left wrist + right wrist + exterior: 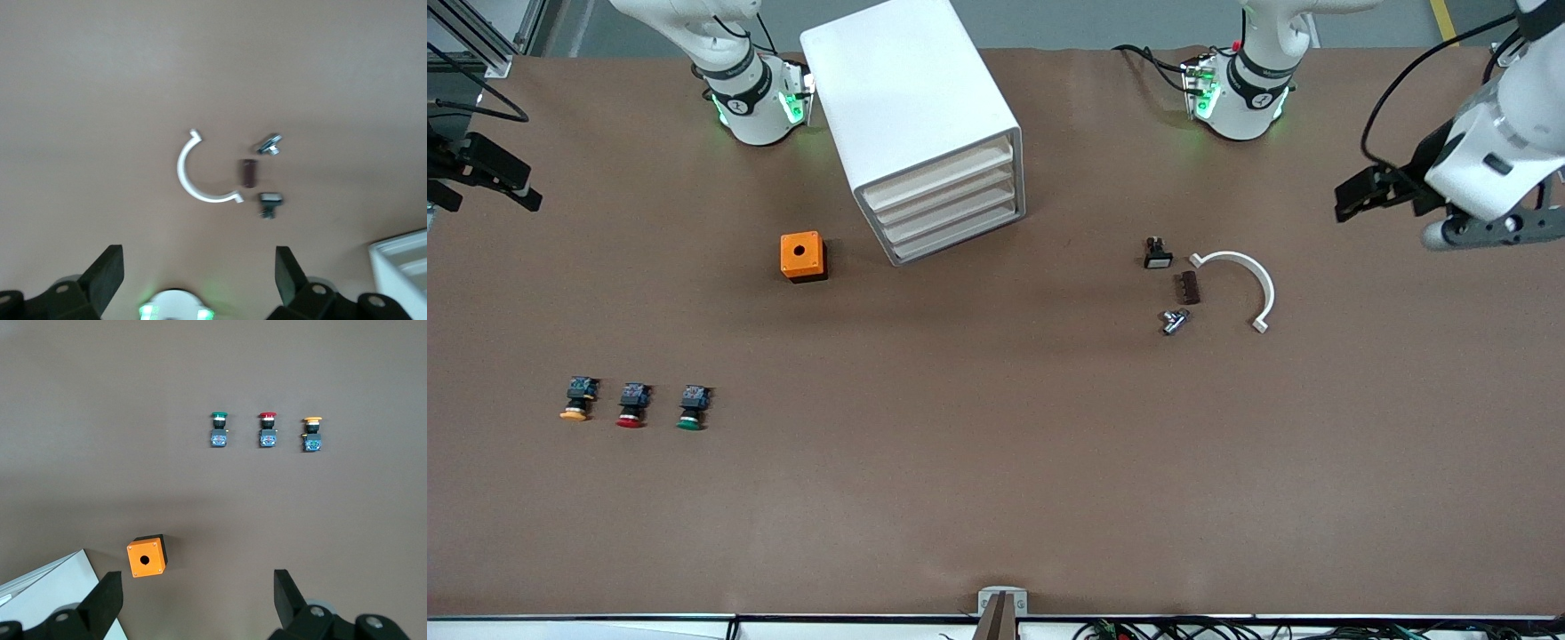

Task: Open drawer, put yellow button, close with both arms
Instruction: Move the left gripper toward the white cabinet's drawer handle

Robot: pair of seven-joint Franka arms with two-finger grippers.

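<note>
Left arm moving, right arm waiting: both are above the table ends, nothing held.
Left gripper (197,280): fingers spread wide, up over the left arm's end of the table.
Right gripper (197,603): fingers spread wide too, up over the right arm's end.
Drawer (941,176): top of three in the white cabinet (907,89), fully pushed in.
Yellow button (579,398): lying on the table toward the right arm's end, beside the red button (632,405), with the green button (692,408) next in that row.
Orange cube (802,256): near the cabinet, farther from the front camera than the buttons.
White curved clip (1245,283): toward the left arm's end, beside a few small parts.
</note>
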